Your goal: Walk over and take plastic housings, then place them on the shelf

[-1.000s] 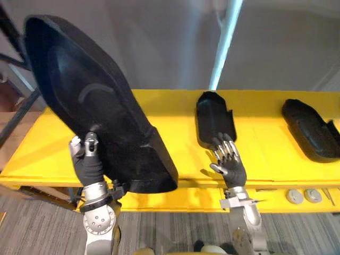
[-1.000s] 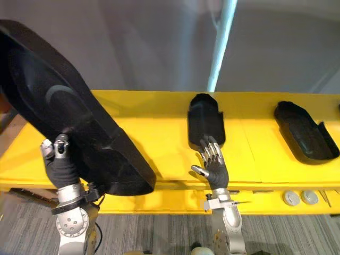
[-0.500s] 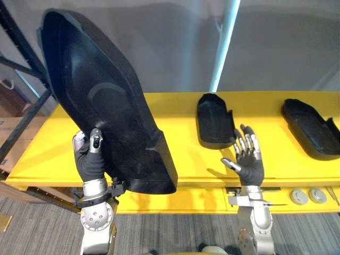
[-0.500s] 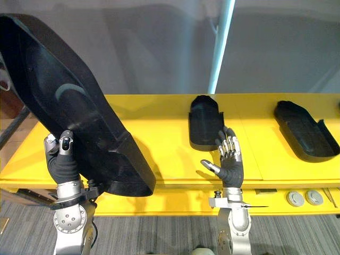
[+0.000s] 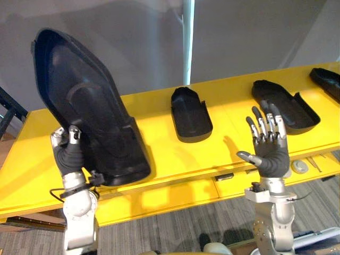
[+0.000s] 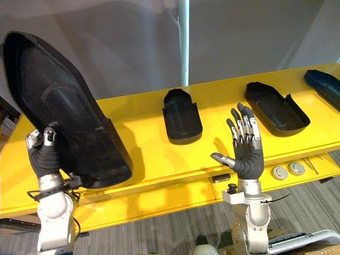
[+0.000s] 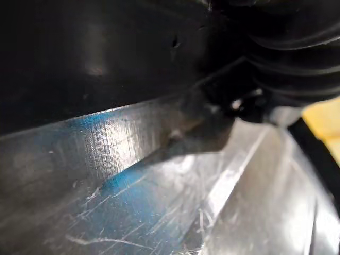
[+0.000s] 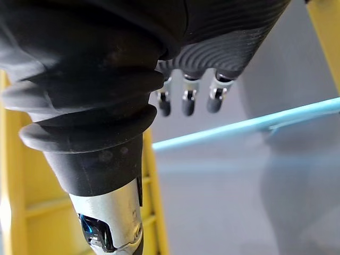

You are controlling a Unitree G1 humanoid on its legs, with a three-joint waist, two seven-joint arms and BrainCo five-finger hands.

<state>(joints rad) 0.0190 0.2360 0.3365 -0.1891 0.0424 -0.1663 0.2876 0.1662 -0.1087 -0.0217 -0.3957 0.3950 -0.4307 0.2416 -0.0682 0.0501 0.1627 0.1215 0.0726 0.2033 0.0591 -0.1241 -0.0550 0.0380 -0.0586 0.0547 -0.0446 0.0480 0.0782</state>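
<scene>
My left hand (image 5: pixel 67 155) is shut on the lower edge of a large black plastic housing (image 5: pixel 85 117), held upright and leaning over the left part of the yellow table (image 5: pixel 170 154). Its dark wall (image 7: pixel 106 48) sits close against the left wrist view. My right hand (image 5: pixel 271 153) is raised in front of the table's near edge, open, fingers (image 8: pixel 186 101) spread and holding nothing. A small black housing (image 5: pixel 190 114) lies mid-table, and a longer one (image 5: pixel 284 103) lies beyond the right hand.
Another black housing (image 5: pixel 326 79) lies at the table's far right edge. Two round discs (image 6: pixel 287 170) sit on the ledge below the table front, right of my right hand. A pale blue upright post (image 5: pixel 188 40) stands behind the table against the grey wall.
The camera has shifted, so the table contents sit further left. My right hand has risen, fingers spread. The left hand still holds the large housing.
</scene>
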